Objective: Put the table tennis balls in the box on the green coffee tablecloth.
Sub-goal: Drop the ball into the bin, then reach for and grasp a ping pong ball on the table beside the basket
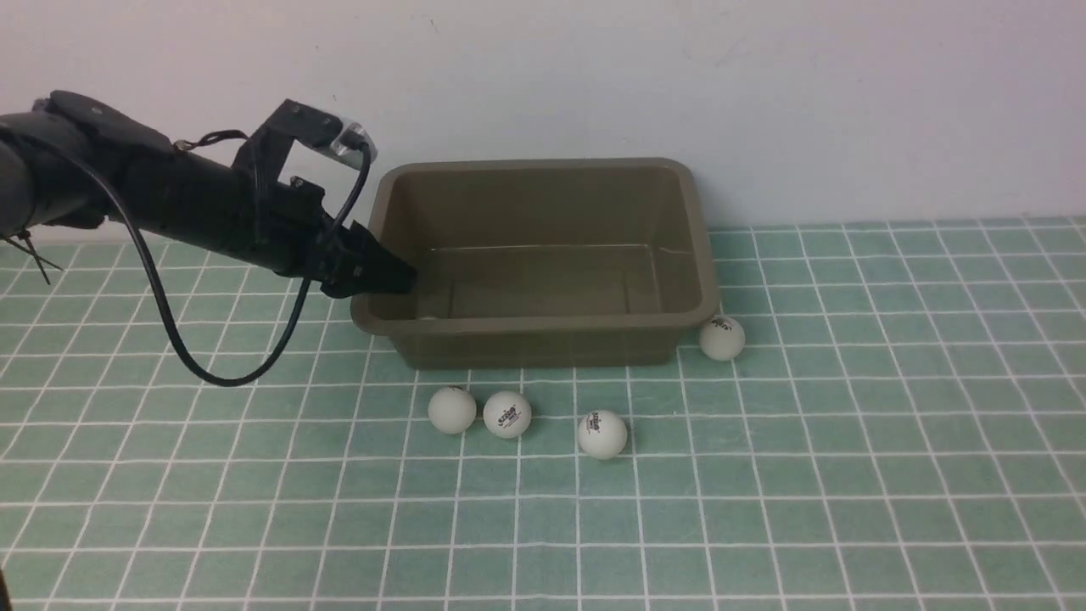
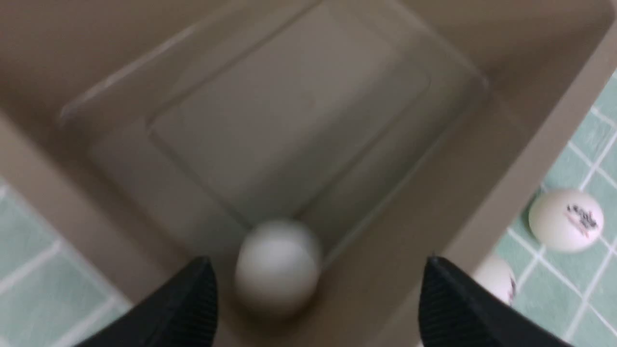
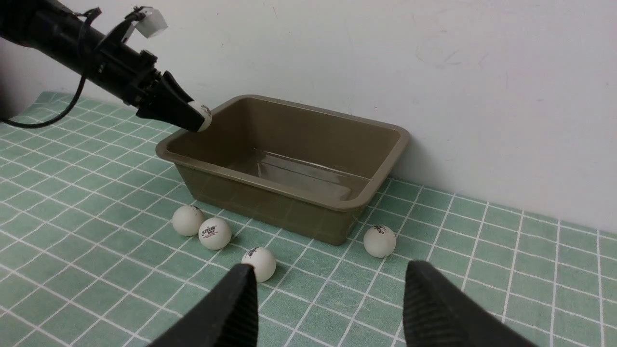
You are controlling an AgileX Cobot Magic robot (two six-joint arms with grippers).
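Pale wall backs the green coffee tablecloth [image 1: 764, 509], with the box [image 1: 543, 348] at 12 o'clock. The left end effector [image 1: 399, 278] hangs over the box's 9 o'clock rim, jaws wide, with a blurred ball [image 2: 278, 264] loose inside below it. Four table tennis balls [image 1: 507, 414] lie on the cloth, three at the box's 6 o'clock and one just beside its 4 o'clock corner. The right end effector [image 3: 328, 284] is spread and empty.

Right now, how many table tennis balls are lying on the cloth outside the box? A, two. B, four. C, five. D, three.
B: four table tennis balls lie on the green cloth, three in front of the box and one by its front right corner.
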